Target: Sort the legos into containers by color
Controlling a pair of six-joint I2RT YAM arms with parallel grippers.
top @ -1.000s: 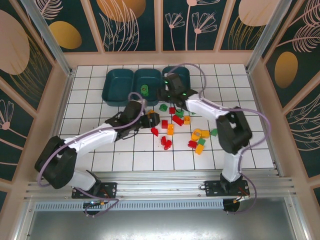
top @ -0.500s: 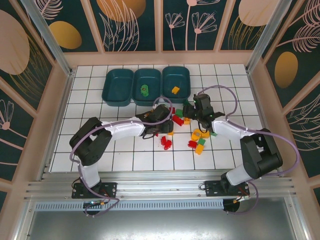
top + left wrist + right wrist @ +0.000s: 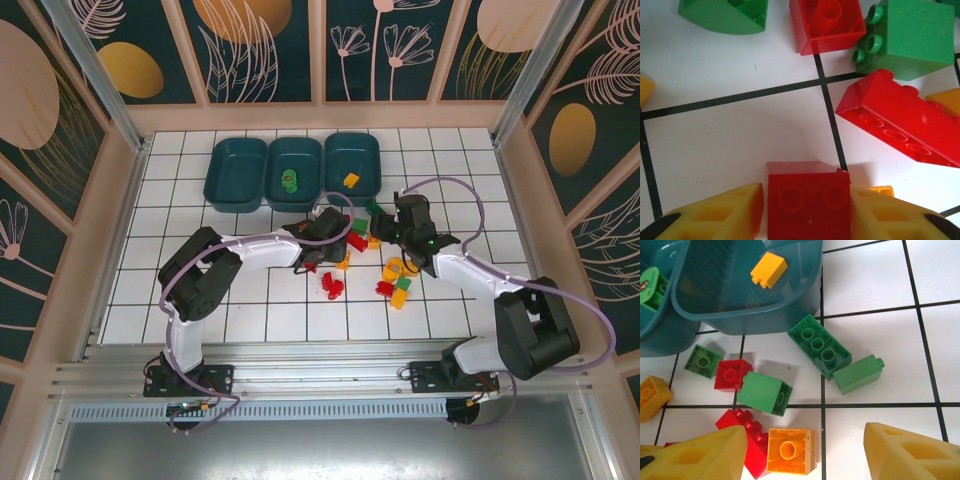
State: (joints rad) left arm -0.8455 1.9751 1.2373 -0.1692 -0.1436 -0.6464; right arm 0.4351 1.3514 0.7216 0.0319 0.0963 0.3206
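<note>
The left gripper (image 3: 807, 197) is down at the white tiled bench (image 3: 200, 300), its yellow fingers (image 3: 715, 215) pinching a red square brick (image 3: 808, 200) from both sides. The brick sits studs up on the tiles. Just ahead of it lies a long red brick (image 3: 900, 125), tilted, with a green brick (image 3: 912, 37) touching its far end. A small red brick (image 3: 827, 22) lies beside that green one, and a green curved piece (image 3: 725, 15) lies farther left.

The right gripper (image 3: 805, 440) hangs over the loose bricks with its fingers (image 3: 915, 455) spread wide and nothing held. An orange square brick (image 3: 790, 450) lies on the bench under the gap, next to a red studded brick (image 3: 747, 432). Farther on are a green cube-like brick (image 3: 765, 392), a small red brick (image 3: 732, 375) and a small green brick (image 3: 702, 361). A long green brick (image 3: 819, 345) touches a slim green brick (image 3: 857, 374) near the right container (image 3: 755, 315).

Three dark teal containers stand touching in a row at the far side of the bench. The right one holds a single yellow brick (image 3: 769, 270), the middle container (image 3: 295, 190) holds a green piece (image 3: 289, 180), and I see nothing in the left container (image 3: 237, 172). The remaining red, yellow and green bricks lie scattered on the tiles between the arms (image 3: 395, 285).
</note>
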